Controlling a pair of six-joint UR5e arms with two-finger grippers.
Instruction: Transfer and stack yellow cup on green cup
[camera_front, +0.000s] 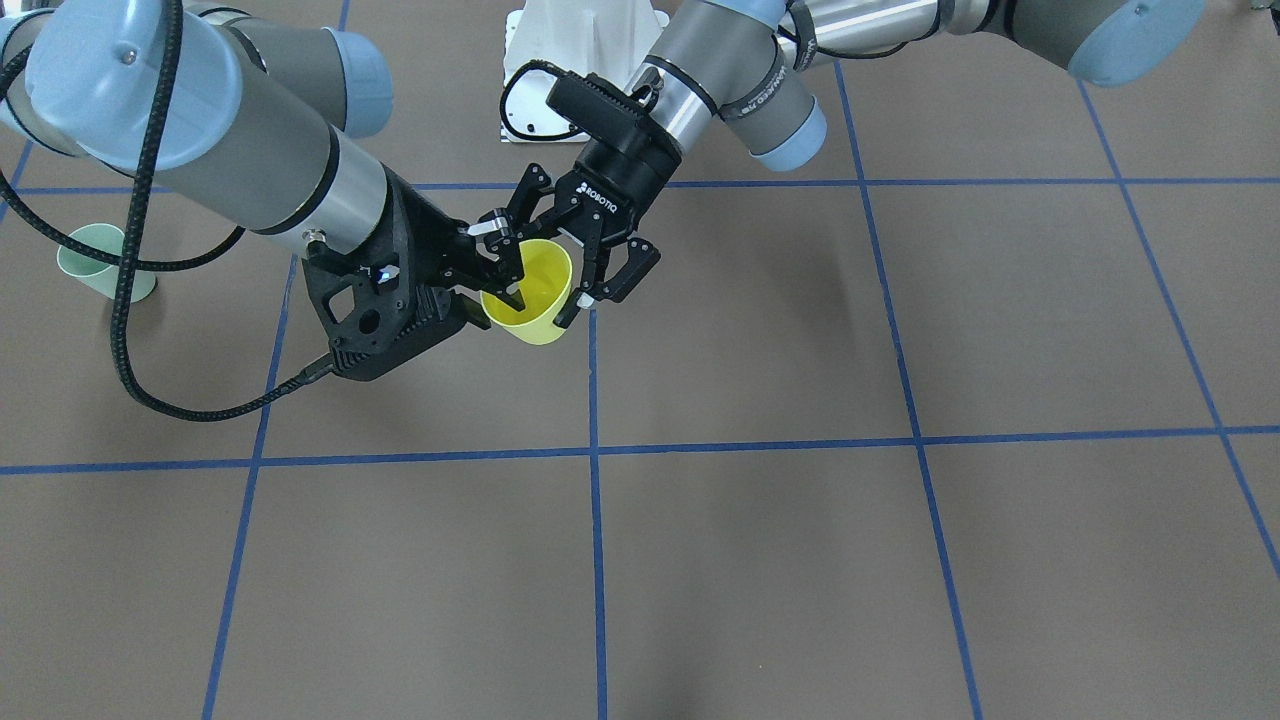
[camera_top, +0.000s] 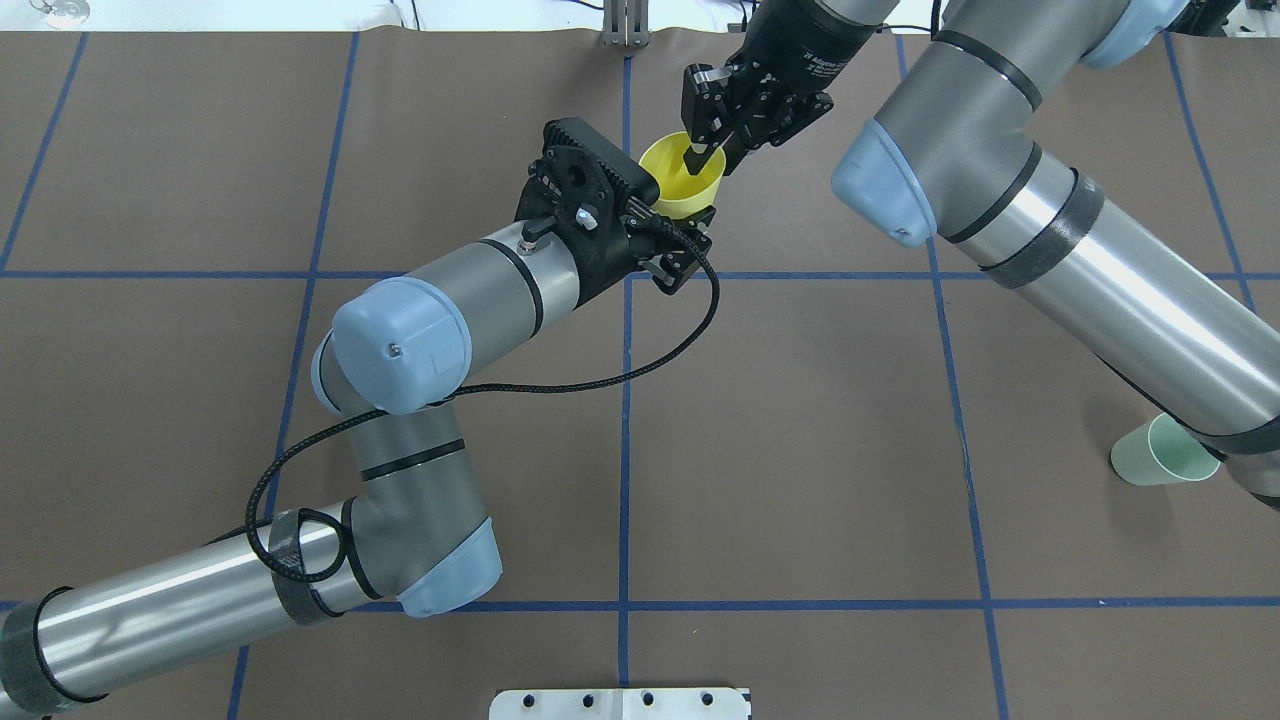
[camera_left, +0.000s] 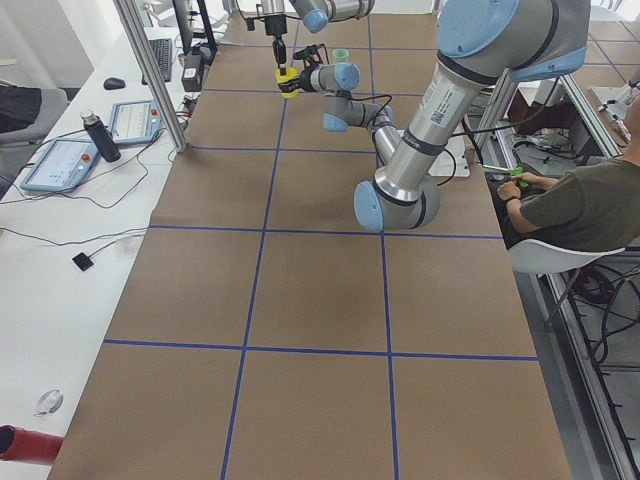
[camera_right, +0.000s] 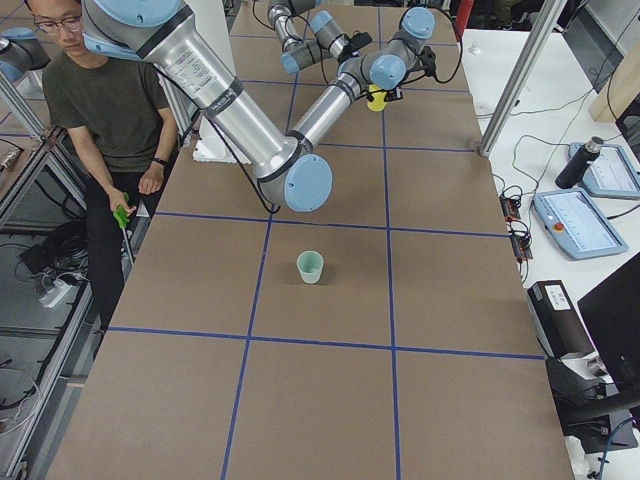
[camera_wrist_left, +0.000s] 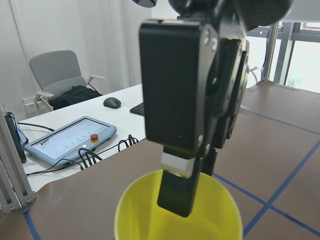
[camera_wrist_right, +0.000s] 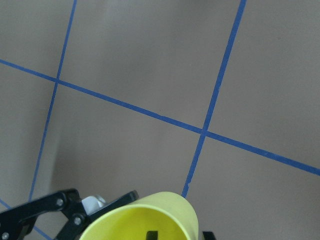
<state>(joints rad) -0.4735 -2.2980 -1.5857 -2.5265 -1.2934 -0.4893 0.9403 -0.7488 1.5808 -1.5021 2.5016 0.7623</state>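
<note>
The yellow cup (camera_front: 545, 285) (camera_top: 675, 185) hangs upright above the table near its far edge. My left gripper (camera_front: 537, 267) reaches in level from the robot's side and is shut on the cup's body, one finger on each flank. My right gripper (camera_top: 716, 158) comes down from above. It is open and straddles the cup's wall, with one finger (camera_wrist_left: 175, 197) inside the cup and the other outside the rim. The green cup (camera_top: 1165, 452) (camera_front: 95, 255) stands alone on the table on my right side, partly behind the right arm.
Blue tape lines grid the brown table. A person (camera_right: 100, 100) sits beside the robot's base. A side bench along the far edge holds tablets (camera_left: 130, 120), a bottle and aluminium posts (camera_left: 150, 70). A white base plate (camera_front: 580, 50) lies by the robot.
</note>
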